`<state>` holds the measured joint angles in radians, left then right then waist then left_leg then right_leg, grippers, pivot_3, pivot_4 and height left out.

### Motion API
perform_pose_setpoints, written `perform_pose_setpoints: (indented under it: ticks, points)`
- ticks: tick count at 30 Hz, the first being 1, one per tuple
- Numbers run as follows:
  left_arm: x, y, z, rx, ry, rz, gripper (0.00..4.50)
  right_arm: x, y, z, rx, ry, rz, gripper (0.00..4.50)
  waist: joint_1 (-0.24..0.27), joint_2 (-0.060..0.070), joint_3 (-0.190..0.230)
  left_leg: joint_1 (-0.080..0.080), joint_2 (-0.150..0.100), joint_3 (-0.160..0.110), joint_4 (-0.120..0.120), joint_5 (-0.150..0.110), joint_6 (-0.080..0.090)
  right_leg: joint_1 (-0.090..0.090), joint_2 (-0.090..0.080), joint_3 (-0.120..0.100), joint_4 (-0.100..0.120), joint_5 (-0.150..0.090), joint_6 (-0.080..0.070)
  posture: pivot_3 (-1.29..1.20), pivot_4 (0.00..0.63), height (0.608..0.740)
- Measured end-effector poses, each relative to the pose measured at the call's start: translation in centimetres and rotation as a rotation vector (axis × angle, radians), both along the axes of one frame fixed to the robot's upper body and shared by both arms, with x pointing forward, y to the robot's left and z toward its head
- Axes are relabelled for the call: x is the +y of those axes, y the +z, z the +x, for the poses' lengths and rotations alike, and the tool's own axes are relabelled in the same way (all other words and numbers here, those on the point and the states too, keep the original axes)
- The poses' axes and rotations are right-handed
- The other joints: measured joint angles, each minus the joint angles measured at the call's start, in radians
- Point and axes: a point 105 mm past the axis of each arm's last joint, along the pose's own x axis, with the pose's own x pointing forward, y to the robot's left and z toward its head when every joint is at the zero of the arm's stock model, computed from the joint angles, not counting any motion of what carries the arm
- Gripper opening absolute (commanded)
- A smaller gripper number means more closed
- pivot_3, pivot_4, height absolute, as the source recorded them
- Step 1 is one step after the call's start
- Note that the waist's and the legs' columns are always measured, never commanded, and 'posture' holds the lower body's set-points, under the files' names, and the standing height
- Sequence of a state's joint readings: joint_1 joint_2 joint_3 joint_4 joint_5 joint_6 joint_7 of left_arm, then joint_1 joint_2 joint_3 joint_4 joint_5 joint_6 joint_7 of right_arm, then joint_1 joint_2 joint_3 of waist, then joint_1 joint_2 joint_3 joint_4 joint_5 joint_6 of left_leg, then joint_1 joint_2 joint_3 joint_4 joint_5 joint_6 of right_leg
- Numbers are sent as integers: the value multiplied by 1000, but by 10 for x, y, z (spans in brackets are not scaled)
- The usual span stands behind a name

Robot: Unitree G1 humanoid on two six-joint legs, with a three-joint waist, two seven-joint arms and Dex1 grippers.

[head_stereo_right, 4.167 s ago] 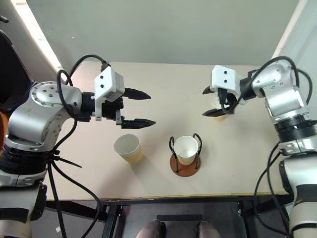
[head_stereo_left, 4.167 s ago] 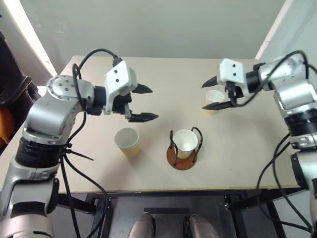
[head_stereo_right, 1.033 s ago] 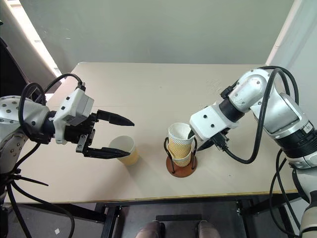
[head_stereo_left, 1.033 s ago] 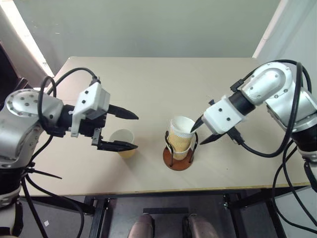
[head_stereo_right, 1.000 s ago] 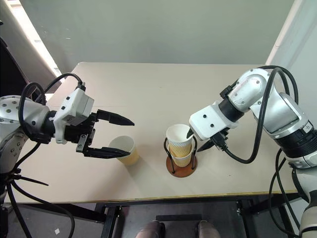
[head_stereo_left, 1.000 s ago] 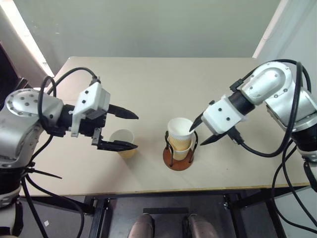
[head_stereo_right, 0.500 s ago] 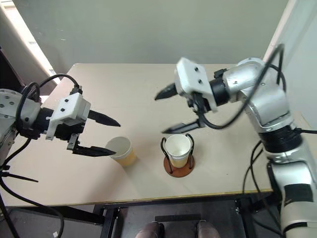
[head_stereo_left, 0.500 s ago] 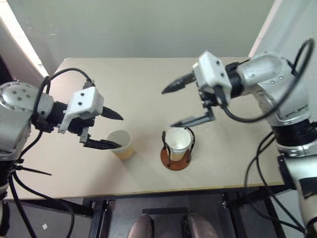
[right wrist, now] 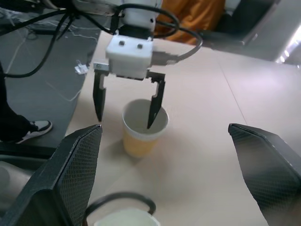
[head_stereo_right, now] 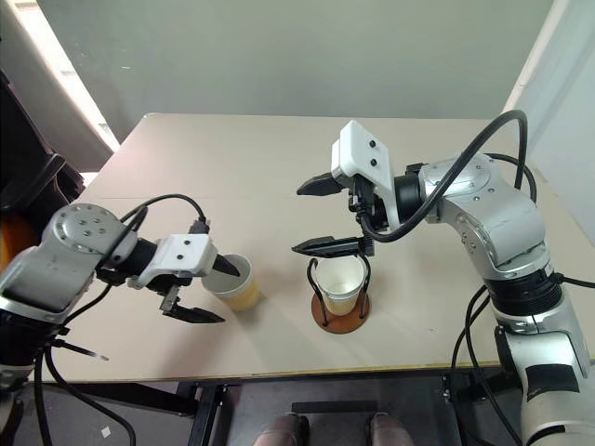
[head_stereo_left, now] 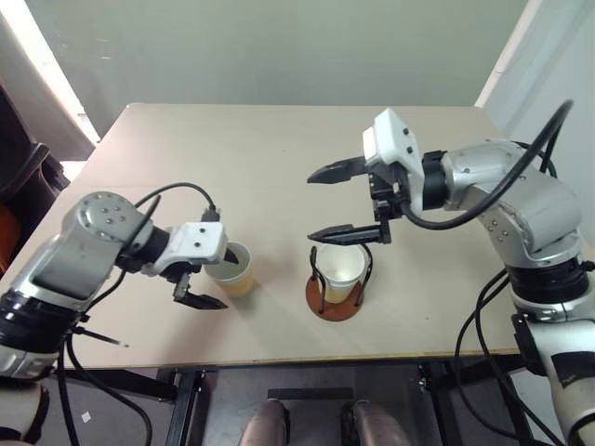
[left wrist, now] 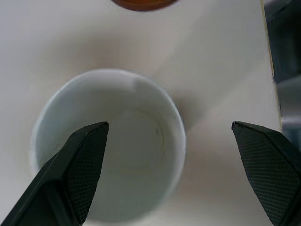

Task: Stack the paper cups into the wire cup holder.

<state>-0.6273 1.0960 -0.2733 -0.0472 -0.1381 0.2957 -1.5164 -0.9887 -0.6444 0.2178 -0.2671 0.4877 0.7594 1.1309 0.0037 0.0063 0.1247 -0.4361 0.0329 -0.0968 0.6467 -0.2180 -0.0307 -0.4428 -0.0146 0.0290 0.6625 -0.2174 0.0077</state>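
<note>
- Wire cup holder: upright on the table, near its front edge, with nested paper cups seated inside.
- Loose paper cup: upright, just left of the holder.
- Left end effector: spread wide, one finger inside the loose cup's rim and one outside it.
- Right end effector: wide, empty, above the holder.

holder base in full view, stacked cup count unclear

One loose paper cup, stacked cups in one wire holder, count unclear
</note>
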Motion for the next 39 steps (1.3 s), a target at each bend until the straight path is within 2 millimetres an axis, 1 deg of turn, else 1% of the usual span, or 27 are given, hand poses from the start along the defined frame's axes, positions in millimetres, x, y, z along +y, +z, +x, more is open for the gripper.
perform_pose_setpoints:
  ticks: [2,5,9,11,13,16,19,21,22,23,25,26,27,30,32,34,35,36,39]
  points:
    - [0,-3,1,3,-5,11,3249,-3,0,0,-2,-12,-9,4500,0,0,0,0,0,0,0,0,0,0,0,0,0,1,1,0,150,740]
    - [-1,-3,3,-10,-9,28,2264,-7,1,-3,-2,-13,-21,4500,0,0,0,0,0,0,0,0,0,0,0,0,0,1,1,0,150,740]
    - [2,-2,5,-11,-9,40,789,-17,-5,-8,27,-7,-53,4500,0,0,0,0,0,0,0,0,0,1,0,0,0,1,2,0,150,740]
    - [3,-2,5,-3,-15,40,43,-20,-3,-9,26,-9,-53,4500,0,0,0,0,0,0,0,0,0,0,0,0,0,1,3,0,150,740]
    - [1,0,6,-6,-25,36,43,-24,-1,-11,22,-6,-55,4500,0,0,0,0,0,0,0,0,0,1,0,0,0,2,3,0,150,740]
    - [-7,7,8,-18,-51,10,43,-28,-4,-13,38,0,-68,4500,1,0,0,0,0,0,1,0,0,1,0,0,0,2,4,0,150,740]
    - [-13,20,11,-40,-72,-37,43,-38,-6,-16,60,-4,-89,4500,5,-1,0,0,0,0,1,0,0,1,0,0,0,3,5,0,150,740]
    - [-19,41,16,-79,-90,-100,43,-58,-7,-20,81,-26,-118,4500,13,-1,0,-2,0,0,2,1,0,2,0,0,-1,3,6,0,150,740]
    - [-24,58,18,-113,-110,-143,43,-72,-7,-21,90,-52,-135,4500,20,-2,1,-3,0,0,2,1,0,2,0,0,-1,3,6,0,150,740]
    - [-32,83,19,-165,-146,-194,43,-88,-8,-22,104,-88,-151,4500,26,-4,1,-4,-1,-1,2,1,0,1,0,0,-2,3,7,0,150,740]
    - [-43,118,13,-246,-214,-266,43,-104,-4,-24,106,-118,-158,4500,24,-3,0,-2,-1,2,2,0,1,2,-1,2,-3,3,8,0,150,740]
    - [-53,135,8,-273,-274,-314,43,-112,-5,-27,116,-129,-164,4500,23,-3,0,-1,-2,3,1,-1,1,4,-2,2,-3,2,11,0,150,740]
    - [-61,145,4,-285,-325,-351,43,-116,-7,-29,127,-138,-171,4500,23,-3,0,-1,-1,3,1,-1,2,4,-2,2,-3,2,11,0,150,740]
    - [-89,161,-9,-259,-484,-441,43,-125,-10,-31,146,-165,-175,4500,20,-3,0,0,-1,4,2,-1,2,5,-2,2,-3,3,15,0,150,740]
    - [-113,166,-19,-229,-612,-463,43,-128,-8,-31,137,-181,-168,4500,20,-3,0,0,-2,4,3,0,2,7,-2,2,-3,4,17,0,150,740]
    - [-126,160,-23,-211,-679,-429,43,-129,-7,-30,128,-196,-165,4500,17,-2,0,2,-1,4,5,-1,3,9,-2,3,-4,4,19,0,150,740]
    - [-131,152,-23,-196,-701,-407,43,-129,-7,-31,124,-199,-164,4500,17,-2,0,2,-2,4,6,-1,3,11,-2,3,-4,4,20,0,150,740]
    - [-138,140,-21,-175,-727,-370,43,-129,-7,-32,121,-203,-162,4500,17,-1,0,2,-2,3,8,-1,4,12,-1,2,-4,3,21,0,150,740]
    - [-148,114,-17,-144,-768,-276,43,-127,-7,-37,123,-202,-158,4500,18,-1,1,0,-1,3,14,-3,6,13,0,2,-5,4,23,0,150,740]
